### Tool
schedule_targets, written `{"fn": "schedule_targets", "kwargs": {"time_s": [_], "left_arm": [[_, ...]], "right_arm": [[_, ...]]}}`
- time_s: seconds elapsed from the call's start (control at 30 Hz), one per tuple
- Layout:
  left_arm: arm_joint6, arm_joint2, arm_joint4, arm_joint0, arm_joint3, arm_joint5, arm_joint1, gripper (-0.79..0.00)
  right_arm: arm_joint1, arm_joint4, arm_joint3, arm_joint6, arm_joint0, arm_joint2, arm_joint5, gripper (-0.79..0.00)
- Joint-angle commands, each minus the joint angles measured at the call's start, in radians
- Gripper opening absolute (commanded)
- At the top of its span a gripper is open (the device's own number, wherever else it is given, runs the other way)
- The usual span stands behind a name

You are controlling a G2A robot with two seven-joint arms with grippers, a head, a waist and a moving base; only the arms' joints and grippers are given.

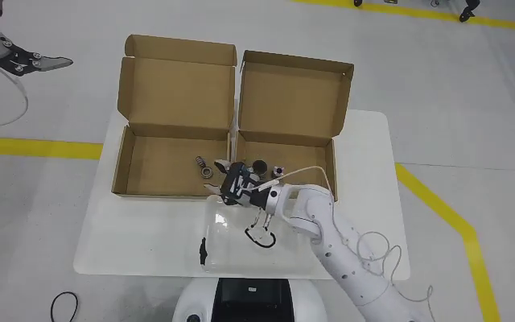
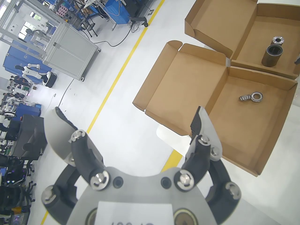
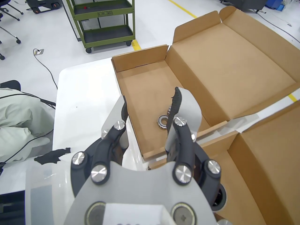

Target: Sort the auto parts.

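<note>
Left box [image 1: 157, 169] floor mostly free, bearing [image 1: 207, 171] near right wall, lids [image 1: 177, 88] open

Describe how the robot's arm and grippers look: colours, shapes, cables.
The right arm is glossy white with rounded segments; a thin white cable loops along it. The left gripper and right gripper match: grey metal base plate, black links with silver screws, curved pale-grey jaws lined with black ribbed pads, white label on the base.
</note>
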Motion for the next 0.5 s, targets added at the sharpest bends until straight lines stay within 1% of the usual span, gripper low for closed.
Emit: {"fn": "schedule_targets", "kwargs": {"time_s": [0.0,0.1,0.13,0.17,0.23,0.27,0.3,0.47], "left_arm": [[0.0,0.0,0.0,0.0,0.0,0.0,0.0,0.0],[0.0,0.0,0.0,0.0,0.0,0.0,0.0,0.0],[0.0,0.0,0.0,0.0,0.0,0.0,0.0,0.0],[0.0,0.0,0.0,0.0,0.0,0.0,0.0,0.0],[0.0,0.0,0.0,0.0,0.0,0.0,0.0,0.0],[0.0,0.0,0.0,0.0,0.0,0.0,0.0,0.0],[0.0,0.0,0.0,0.0,0.0,0.0,0.0,0.0],[0.0,0.0,0.0,0.0,0.0,0.0,0.0,0.0]], "right_arm": [[0.011,-0.019,-0.021,-0.024,-0.034,0.035,0.002,-0.437],[0.029,-0.046,-0.065,-0.051,-0.091,0.089,0.01,-0.428],[0.034,-0.054,-0.08,-0.059,-0.11,0.108,0.014,-0.409],[0.04,-0.061,-0.096,-0.069,-0.13,0.127,0.018,-0.366],[0.05,-0.067,-0.125,-0.093,-0.169,0.164,0.021,-0.132],[0.055,-0.07,-0.139,-0.104,-0.187,0.183,0.023,-0.055],[0.059,-0.073,-0.153,-0.115,-0.205,0.2,0.025,0.0],[0.079,-0.076,-0.21,-0.16,-0.285,0.28,0.029,0.0]]}}
